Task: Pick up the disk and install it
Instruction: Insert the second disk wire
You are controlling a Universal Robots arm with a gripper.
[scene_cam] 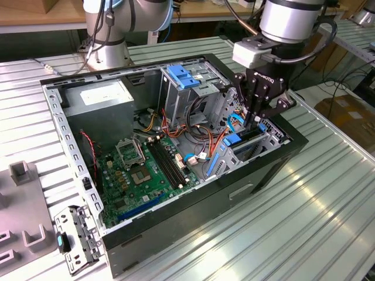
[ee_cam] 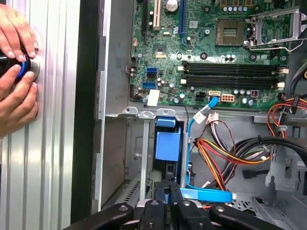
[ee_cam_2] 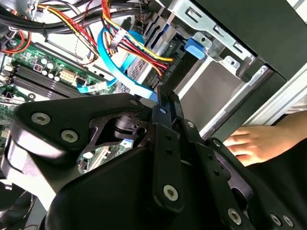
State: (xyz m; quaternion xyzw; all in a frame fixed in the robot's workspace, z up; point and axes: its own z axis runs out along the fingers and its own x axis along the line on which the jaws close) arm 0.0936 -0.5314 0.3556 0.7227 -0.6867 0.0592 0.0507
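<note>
The disk (scene_cam: 232,140) stands on edge inside the lower drive cage (scene_cam: 266,137) at the exterior view's right end of the open computer case. Little more than its blue plastic rail (ee_cam: 168,143) shows, and its metal body is hidden by the cage. My gripper (scene_cam: 248,122) hangs straight over that cage. In both wrist views its black fingers are pressed together with nothing between them, at the gripper (ee_cam_2: 162,99) and gripper (ee_cam: 170,186), just past the blue rail and beside a light-blue flat cable (ee_cam: 207,194).
Red, yellow and black cable bundles (ee_cam: 225,153) crowd the space beside the cage. The motherboard (scene_cam: 143,170) lies in the case floor and a grey power supply (scene_cam: 102,93) sits at the back. A bare blue bracket (scene_cam: 184,76) tops the upper cage. A person's hands (ee_cam: 14,72) rest outside the case wall.
</note>
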